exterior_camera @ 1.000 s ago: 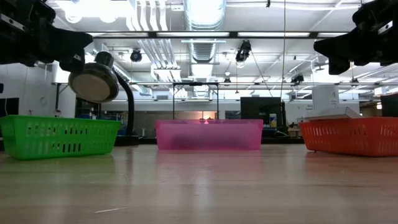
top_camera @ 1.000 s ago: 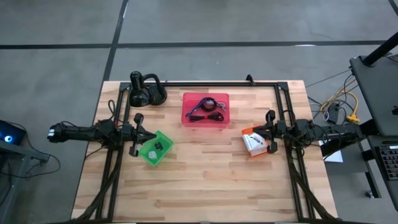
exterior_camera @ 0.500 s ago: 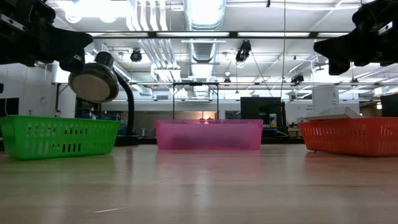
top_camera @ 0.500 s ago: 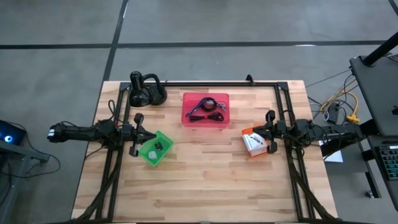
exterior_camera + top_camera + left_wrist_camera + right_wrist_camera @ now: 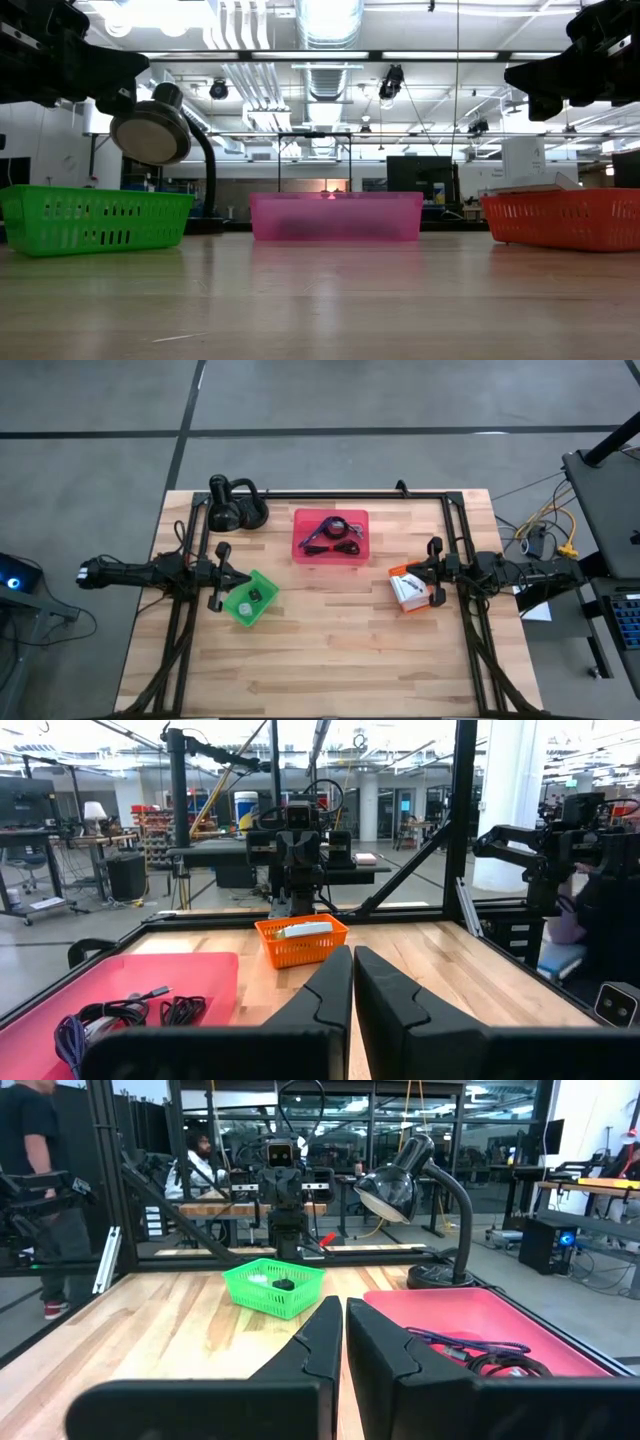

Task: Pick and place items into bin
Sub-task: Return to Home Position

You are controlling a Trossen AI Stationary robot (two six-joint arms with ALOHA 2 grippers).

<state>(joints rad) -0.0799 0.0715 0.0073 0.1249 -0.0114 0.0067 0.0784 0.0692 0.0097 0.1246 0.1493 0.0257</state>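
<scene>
Two arms parked, both grippers closed and empty.
We find the left gripper [image 5: 226, 573] beside the green bin [image 5: 266, 586], the right gripper [image 5: 426, 571] at the orange bin [image 5: 397, 571] with its white packets [image 5: 408, 593]; cables [image 5: 330, 532] lie in the pink bin [image 5: 300, 551].

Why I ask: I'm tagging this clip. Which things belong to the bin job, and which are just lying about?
Job: green bin holding a dark cube; pink bin holding cables; orange bin holding white boxes.
Lying about: lamp.
</scene>
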